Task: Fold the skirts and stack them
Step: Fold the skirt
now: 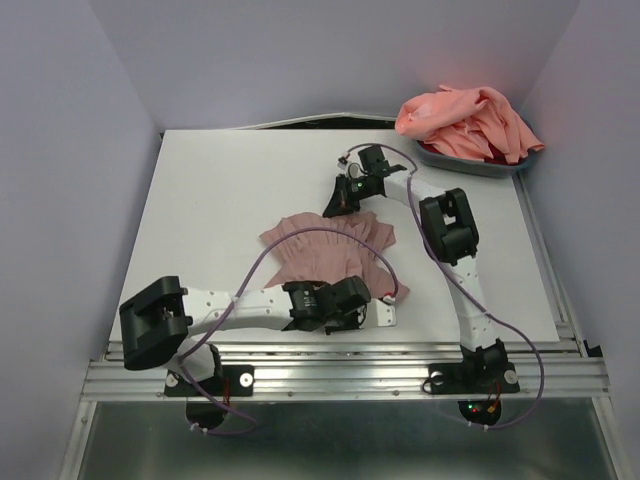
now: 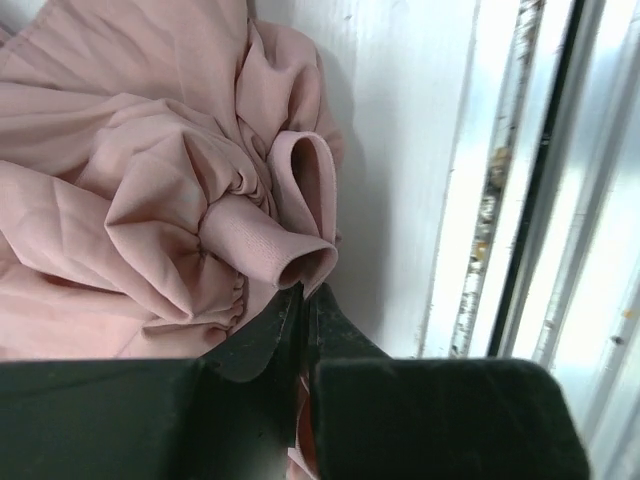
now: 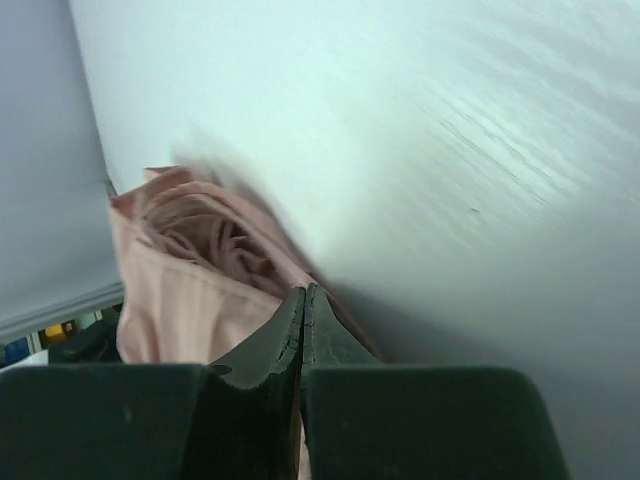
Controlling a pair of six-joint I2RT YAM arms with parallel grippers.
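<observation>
The mauve-pink gathered skirt (image 1: 325, 250) lies bunched in the middle of the white table (image 1: 220, 190). My left gripper (image 1: 358, 312) is shut on its near edge; the left wrist view shows the waistband (image 2: 255, 240) pinched between the fingers, fabric showing in the slit. My right gripper (image 1: 335, 205) is shut on the skirt's far edge; the right wrist view shows the pink cloth (image 3: 190, 280) running into the closed fingertips (image 3: 285, 320). The salmon-coral skirt (image 1: 465, 120) is heaped in a grey bin at the far right.
The grey bin (image 1: 490, 165) stands at the table's back right corner. A metal rail (image 1: 340, 375) runs along the near edge, close beside my left gripper (image 2: 303, 292). Lilac walls enclose the left, back and right.
</observation>
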